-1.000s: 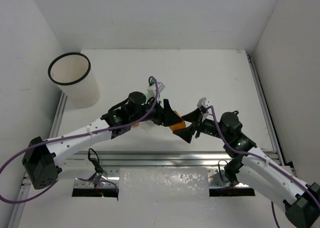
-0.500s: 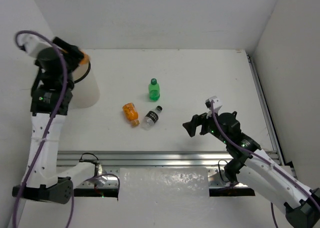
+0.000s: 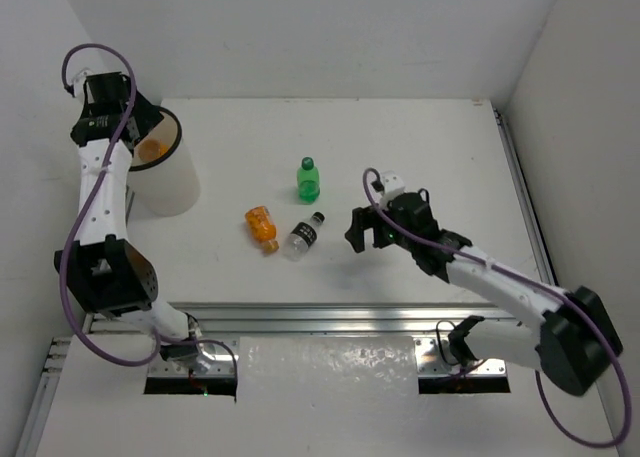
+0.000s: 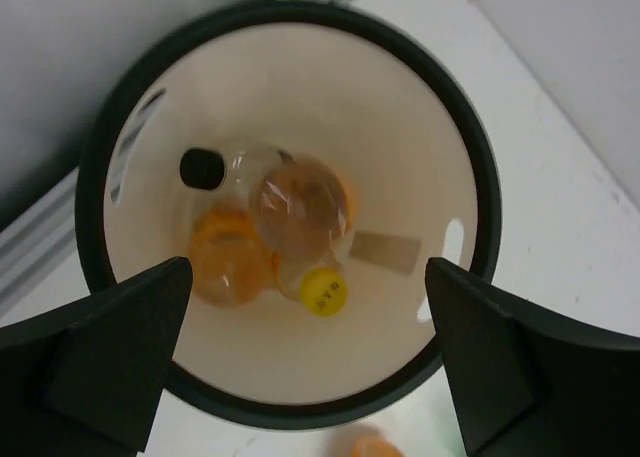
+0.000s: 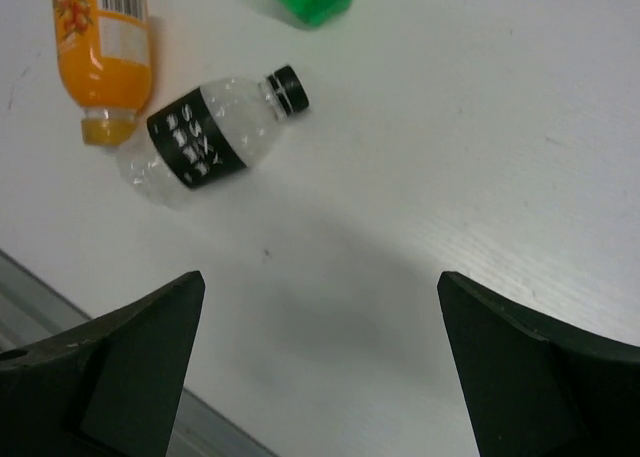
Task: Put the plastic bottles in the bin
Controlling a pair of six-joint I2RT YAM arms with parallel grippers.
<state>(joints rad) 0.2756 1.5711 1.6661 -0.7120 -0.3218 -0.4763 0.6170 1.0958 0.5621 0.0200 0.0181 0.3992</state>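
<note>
Left gripper [image 4: 308,272] is held wide open, empty, over the bin [image 4: 482,187], orange bottles [image 4: 300,207] seen inside. Right gripper [image 5: 320,282] is spread too, nothing gripped, above the table [image 5: 450,177], where 3 are left: green bottle [image 3: 308,180] upright, orange bottle [image 5: 108,52] and clear bottle [image 5: 200,142] lying close together.

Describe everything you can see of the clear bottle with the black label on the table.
The clear bottle looks like thin, crinkled transparent plastic, with a black cap and a black label bearing white lettering. It lies on its side on the white table, base by the cap of the orange bottle, perhaps touching.
</note>
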